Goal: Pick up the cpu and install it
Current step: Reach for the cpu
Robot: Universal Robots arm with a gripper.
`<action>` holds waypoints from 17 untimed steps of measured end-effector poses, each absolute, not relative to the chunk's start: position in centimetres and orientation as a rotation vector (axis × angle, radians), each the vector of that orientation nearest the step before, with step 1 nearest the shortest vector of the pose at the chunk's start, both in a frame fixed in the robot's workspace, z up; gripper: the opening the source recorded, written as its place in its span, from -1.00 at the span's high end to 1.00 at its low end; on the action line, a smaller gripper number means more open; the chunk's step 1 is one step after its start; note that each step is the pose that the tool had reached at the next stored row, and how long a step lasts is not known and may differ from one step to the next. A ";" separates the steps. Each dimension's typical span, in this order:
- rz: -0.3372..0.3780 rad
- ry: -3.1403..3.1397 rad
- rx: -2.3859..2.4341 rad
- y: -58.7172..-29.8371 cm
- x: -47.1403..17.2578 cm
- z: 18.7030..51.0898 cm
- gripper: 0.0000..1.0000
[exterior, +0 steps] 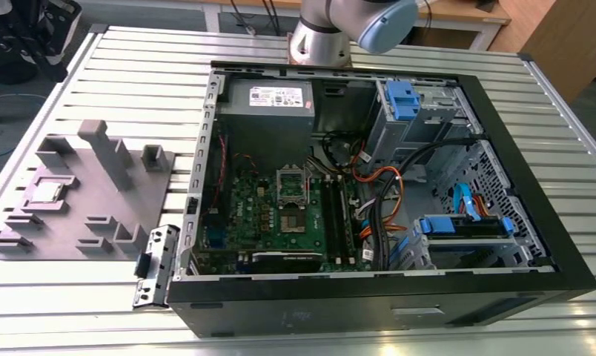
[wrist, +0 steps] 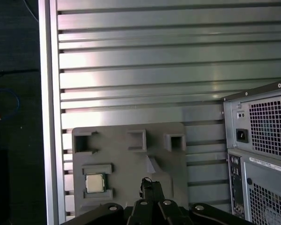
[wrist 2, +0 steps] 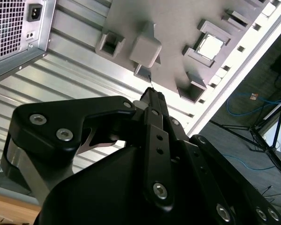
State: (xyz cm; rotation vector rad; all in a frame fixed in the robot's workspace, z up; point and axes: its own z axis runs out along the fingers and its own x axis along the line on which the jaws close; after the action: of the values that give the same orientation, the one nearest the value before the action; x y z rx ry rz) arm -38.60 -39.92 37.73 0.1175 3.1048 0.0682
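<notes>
Exterior view: cpu (exterior: 49, 191) sat in a recess of the grey tray (exterior: 105, 189) on the slatted table (exterior: 130, 74), to the exterior view's left of the open PC case (exterior: 377, 300). Motherboard (exterior: 268, 215) lay inside the case. Arm (exterior: 377, 22) was at the case's far edge.

Second wrist view: gripper (wrist 2: 151, 93) was pressed together with nothing pinched, over the tray (wrist 2: 178, 23) and apart from the cpu (wrist 2: 210, 47).

First wrist view: cpu (wrist: 94, 183) was seated in the tray (wrist: 126, 161). Gripper (wrist: 149, 183) was near it, not touching.
</notes>
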 end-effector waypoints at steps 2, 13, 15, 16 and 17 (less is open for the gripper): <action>0.068 3.105 0.117 -39.9 -38.7 37.6 0.79; 0.068 3.105 0.118 -40.4 -39.5 36.8 0.79; 0.067 3.105 0.117 -40.4 -39.5 36.7 0.79; 0.067 3.105 0.117 -40.4 -39.5 36.8 0.79; 0.066 3.105 0.117 -40.4 -39.5 36.8 0.79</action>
State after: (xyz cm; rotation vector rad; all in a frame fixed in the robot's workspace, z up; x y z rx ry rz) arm -39.53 -40.36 36.75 0.1173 3.1050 0.0664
